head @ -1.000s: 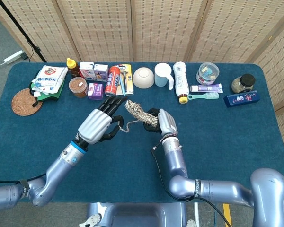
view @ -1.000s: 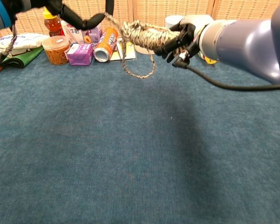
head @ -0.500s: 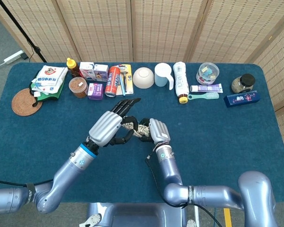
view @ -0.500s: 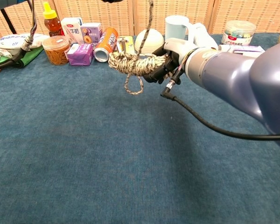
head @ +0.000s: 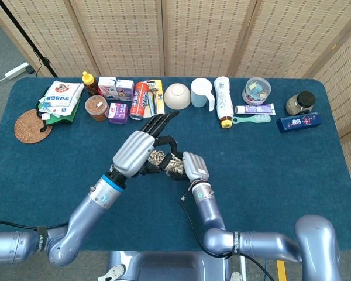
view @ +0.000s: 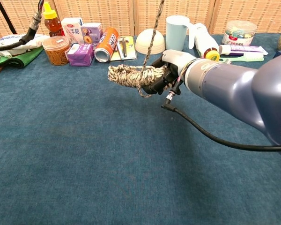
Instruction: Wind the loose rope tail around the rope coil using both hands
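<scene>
my right hand (view: 171, 75) grips the rope coil (view: 131, 75) above the blue table (head: 269, 158), mid-table. my left hand (head: 141, 151) holds the rope tail (view: 152, 35) up. lots of open cloth nearby.

Head view: set high above the robot, tilted steeply down, taking in the whole blue surface (head: 316, 175) out to the wicker screen (head: 164, 35) behind. Chest view: mounted low, looking forward across the surface (view: 107, 178) from close, near level with the right robot hand (view: 171, 70). Shared by both: right robot hand (head: 194, 167), rope coil (head: 164, 161) (view: 131, 75), back row with red can (head: 139, 100) (view: 105, 44) and mug (head: 201, 92) (view: 177, 32).
</scene>
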Tool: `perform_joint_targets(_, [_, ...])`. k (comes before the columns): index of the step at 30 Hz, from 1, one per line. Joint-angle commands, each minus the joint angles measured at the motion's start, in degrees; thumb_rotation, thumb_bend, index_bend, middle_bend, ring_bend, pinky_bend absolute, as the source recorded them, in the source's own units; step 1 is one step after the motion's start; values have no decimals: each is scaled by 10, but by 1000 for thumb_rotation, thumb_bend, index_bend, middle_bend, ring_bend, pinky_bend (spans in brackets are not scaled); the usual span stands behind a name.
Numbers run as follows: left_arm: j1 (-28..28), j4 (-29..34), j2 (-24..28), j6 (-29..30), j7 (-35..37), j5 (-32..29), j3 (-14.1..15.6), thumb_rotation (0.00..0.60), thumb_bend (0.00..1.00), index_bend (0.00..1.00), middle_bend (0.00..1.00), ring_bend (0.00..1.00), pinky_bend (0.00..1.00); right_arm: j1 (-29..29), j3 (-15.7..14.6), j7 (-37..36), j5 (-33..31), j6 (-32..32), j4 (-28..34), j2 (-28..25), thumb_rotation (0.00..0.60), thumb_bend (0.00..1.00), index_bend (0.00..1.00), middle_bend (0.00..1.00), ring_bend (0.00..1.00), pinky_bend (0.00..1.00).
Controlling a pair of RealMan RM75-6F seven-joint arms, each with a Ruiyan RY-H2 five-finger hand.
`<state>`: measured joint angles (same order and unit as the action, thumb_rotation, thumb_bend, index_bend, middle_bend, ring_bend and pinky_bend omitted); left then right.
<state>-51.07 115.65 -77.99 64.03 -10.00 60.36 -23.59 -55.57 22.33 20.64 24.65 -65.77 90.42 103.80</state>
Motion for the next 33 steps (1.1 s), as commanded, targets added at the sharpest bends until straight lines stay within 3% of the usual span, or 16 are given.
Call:
perform_joint_targets(1, [-8, -6, 4, 4, -9, -22, -14, 600, 503, 630, 0, 0, 0, 9, -8, 2, 2, 27, 17, -15, 600, 680, 639, 659, 521, 811])
perform_joint_targets(7, [-20, -39, 2, 4, -9, -61, -31, 600, 503, 630, 0, 0, 0, 27, -34, -12, 19, 116, 69, -67, 600, 682, 641, 660, 522, 811])
perform_joint_targets(16, [-29, -95, -18, -3, 8, -75, -26, 600, 503, 631, 0, 0, 0, 30, -48, -44, 48, 202, 132, -130, 600, 684, 642, 661, 521, 811])
perform_joint_targets(27, [-20, -152, -26, -3, 19, -69, -9, 600, 503, 634, 0, 0, 0, 34, -36, -121, 70, 265, 167, -185, 600, 684, 643, 662, 522, 811])
perform_joint_targets(33, [-6, -197, -32, -15, 42, -60, 10, 600, 503, 635, 0, 0, 0, 41, -5, -189, 65, 290, 185, -214, 600, 684, 643, 663, 522, 811])
